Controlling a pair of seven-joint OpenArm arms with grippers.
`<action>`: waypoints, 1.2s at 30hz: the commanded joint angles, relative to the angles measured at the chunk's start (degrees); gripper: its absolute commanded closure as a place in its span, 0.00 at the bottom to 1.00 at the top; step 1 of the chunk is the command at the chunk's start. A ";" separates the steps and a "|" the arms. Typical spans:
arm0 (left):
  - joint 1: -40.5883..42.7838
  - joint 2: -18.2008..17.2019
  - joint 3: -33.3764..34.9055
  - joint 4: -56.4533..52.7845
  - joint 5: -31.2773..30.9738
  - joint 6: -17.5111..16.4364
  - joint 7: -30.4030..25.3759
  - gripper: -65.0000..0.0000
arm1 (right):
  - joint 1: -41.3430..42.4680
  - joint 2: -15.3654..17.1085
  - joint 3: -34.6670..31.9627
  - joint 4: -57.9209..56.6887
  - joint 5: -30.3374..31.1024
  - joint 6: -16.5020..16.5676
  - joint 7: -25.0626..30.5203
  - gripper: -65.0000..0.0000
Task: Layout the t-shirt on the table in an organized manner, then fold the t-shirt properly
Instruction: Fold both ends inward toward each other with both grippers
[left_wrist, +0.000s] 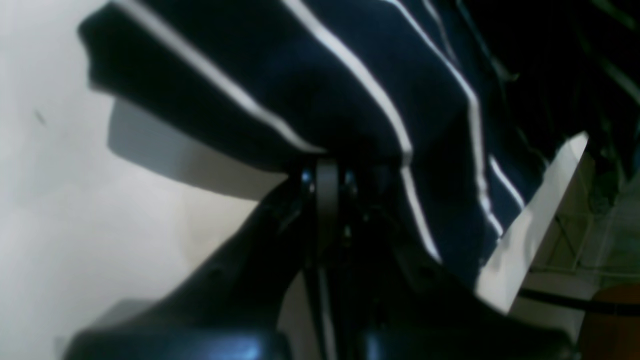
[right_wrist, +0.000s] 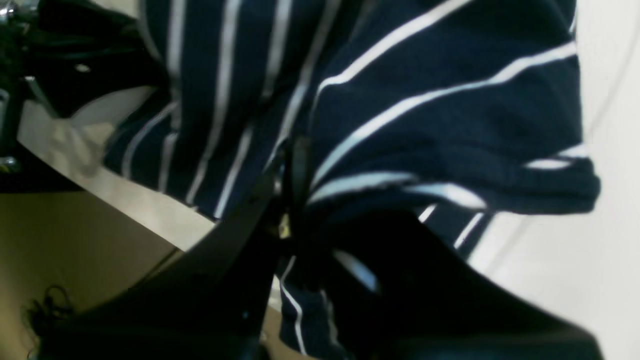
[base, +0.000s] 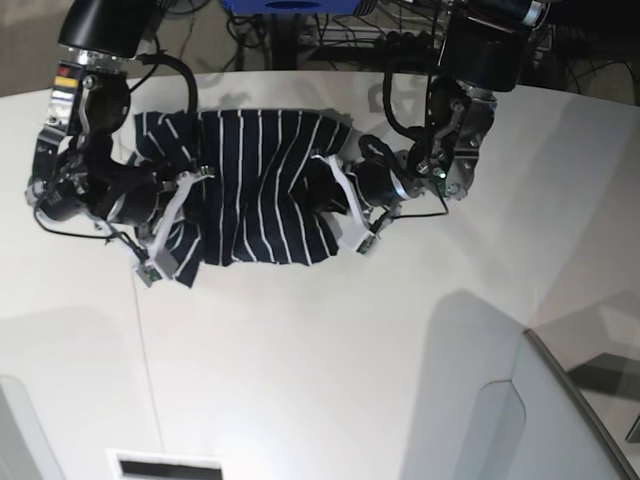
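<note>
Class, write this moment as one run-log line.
stage: fold | left hand: shut on t-shirt | right hand: shut on t-shirt | table: under t-shirt

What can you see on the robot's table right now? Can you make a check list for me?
Surface: white table, bare in front of the shirt, with a thin seam line at its left.
Job's things: striped navy t-shirt, partly spread across the far half of the table, bunched at both sides.
Clutter: nothing seen.
Grippers: left tool shut on the t-shirt's edge; right tool shut on the t-shirt's other side.
Cables: thin black cables loop along both arms; more lie tangled beyond the far edge of the table.
Surroundings: blue object and floor behind the table; pale panel at the near right.
</note>
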 joint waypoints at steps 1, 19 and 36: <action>-0.78 0.13 0.02 0.77 -1.17 -0.84 -1.14 1.00 | 1.01 0.00 -0.03 0.79 1.01 0.30 0.95 1.00; -0.34 0.48 0.02 1.12 -1.44 -0.84 -1.14 1.00 | 2.50 -1.84 -5.40 -6.51 1.54 -2.47 5.34 1.00; -0.43 -1.89 -0.59 2.79 -1.26 -0.80 -1.49 1.00 | 2.50 -1.58 -8.56 -10.91 6.02 -8.45 9.83 1.00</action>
